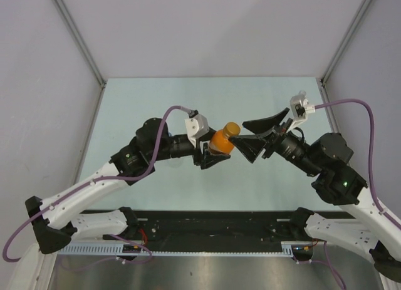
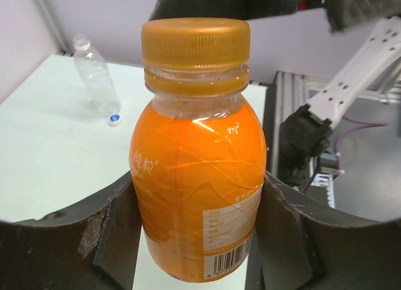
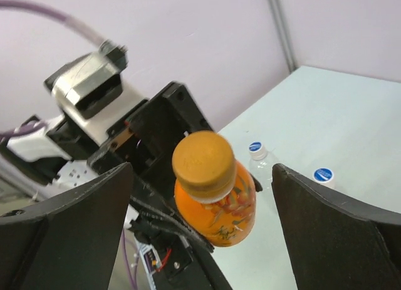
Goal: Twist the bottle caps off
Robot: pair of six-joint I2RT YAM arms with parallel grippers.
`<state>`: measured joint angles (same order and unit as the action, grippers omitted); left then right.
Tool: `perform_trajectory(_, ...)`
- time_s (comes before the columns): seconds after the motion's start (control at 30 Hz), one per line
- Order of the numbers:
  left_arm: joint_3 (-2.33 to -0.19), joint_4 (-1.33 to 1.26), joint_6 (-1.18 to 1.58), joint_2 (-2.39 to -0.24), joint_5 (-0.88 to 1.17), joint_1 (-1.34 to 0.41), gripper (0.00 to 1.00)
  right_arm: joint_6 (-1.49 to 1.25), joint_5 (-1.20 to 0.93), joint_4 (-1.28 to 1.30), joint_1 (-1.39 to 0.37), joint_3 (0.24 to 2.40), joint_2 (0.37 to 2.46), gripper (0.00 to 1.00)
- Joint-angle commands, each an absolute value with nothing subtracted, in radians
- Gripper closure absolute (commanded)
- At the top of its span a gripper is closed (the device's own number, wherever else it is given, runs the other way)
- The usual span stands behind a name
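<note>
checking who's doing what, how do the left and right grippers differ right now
The left gripper is shut on the body of the orange bottle; the right gripper is open. The left touches the bottle on both sides; the right straddles the cap with gaps either side. Both have black fingers and meet at that bottle.

Left arm (image 1: 94, 186): rises from near-left corner, elbow bent, forearm angled toward bench centre. Left gripper (image 1: 212, 150) points toward right edge, fingers (image 2: 116, 230) pressed on both sides of orange bottle (image 1: 220, 141), holding it off bench.

Right arm (image 1: 341, 177): rises from near-right corner, forearm aimed toward left edge. Right gripper (image 1: 239, 132) spread wide, fingers (image 3: 94, 205) apart, touching nothing, facing left gripper mid-bench.
</note>
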<state>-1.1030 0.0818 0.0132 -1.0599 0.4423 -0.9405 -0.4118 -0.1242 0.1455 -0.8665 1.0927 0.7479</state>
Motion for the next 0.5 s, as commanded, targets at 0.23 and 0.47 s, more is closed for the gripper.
perform_trajectory(0.23,-1.126,0.175,-0.132,-1.063,0.002,-1.080,1.00,-0.584,0.172,0.187,-0.873,1.117,0.768,0.03)
perform_trajectory(0.47,-1.120,0.144,-0.140,-1.060,-0.187,-1.108,1.00,-0.675,0.228,0.250,-0.887,1.118,0.799,0.03)
